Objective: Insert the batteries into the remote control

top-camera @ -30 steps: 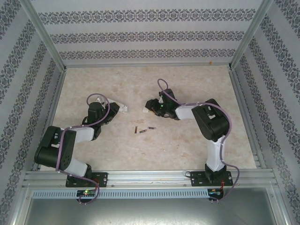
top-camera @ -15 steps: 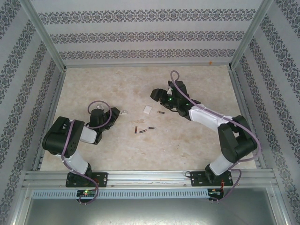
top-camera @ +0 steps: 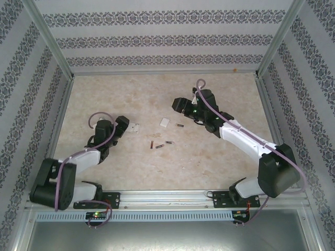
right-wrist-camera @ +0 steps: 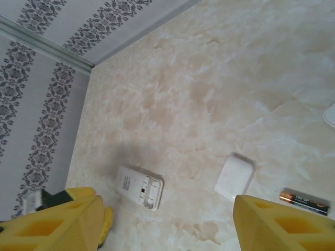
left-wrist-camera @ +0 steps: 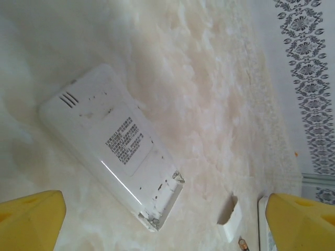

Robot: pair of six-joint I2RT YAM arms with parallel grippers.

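The white remote (top-camera: 135,127) lies face down on the table, its battery bay (left-wrist-camera: 166,201) uncovered and empty at one end. My left gripper (top-camera: 121,124) stands open just left of it, with the remote (left-wrist-camera: 112,144) lying ahead of its yellow fingers (left-wrist-camera: 31,219). The loose white bay cover (top-camera: 165,123) rests to the right. One battery (top-camera: 179,125) lies beside the cover, also seen as the battery (right-wrist-camera: 303,203). Three more batteries (top-camera: 159,145) lie nearer the table's middle. My right gripper (top-camera: 180,104) hangs open above and behind the cover (right-wrist-camera: 234,180), holding nothing.
Patterned walls (top-camera: 157,39) with metal rails close in the table on three sides. A white edge of another flat thing (right-wrist-camera: 330,115) shows at the border of the right wrist view. Bare marbled tabletop (top-camera: 157,94) stretches behind the remote.
The right gripper lifted and moved back to the right, leaving the cover and one battery on the table. The left arm drew back and lowered, and its gripper now sits beside the freed remote.
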